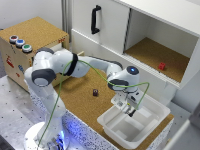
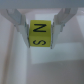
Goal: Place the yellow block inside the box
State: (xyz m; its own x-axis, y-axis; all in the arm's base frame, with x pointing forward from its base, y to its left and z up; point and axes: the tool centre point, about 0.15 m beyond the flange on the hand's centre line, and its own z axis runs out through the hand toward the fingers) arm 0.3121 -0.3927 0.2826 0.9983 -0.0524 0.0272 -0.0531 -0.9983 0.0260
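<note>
In the wrist view the yellow block [image 2: 40,34], a small cube with black letters on its faces, sits clamped between my two fingers [image 2: 19,22]. My gripper [image 2: 40,30] is shut on it, and the white box's floor [image 2: 42,67] lies below. In the exterior view my gripper [image 1: 131,110] hangs over the far edge of the box [image 1: 150,126], a shallow white bin at the table's corner. The block itself is too small to make out there.
A dark maroon cube [image 1: 95,92] rests on the cork tabletop near the gripper. A red cube [image 1: 162,66] sits in the white cabinet's cork-lined compartment. A cork-topped wooden box with coloured buttons [image 1: 20,44] stands at the exterior view's left.
</note>
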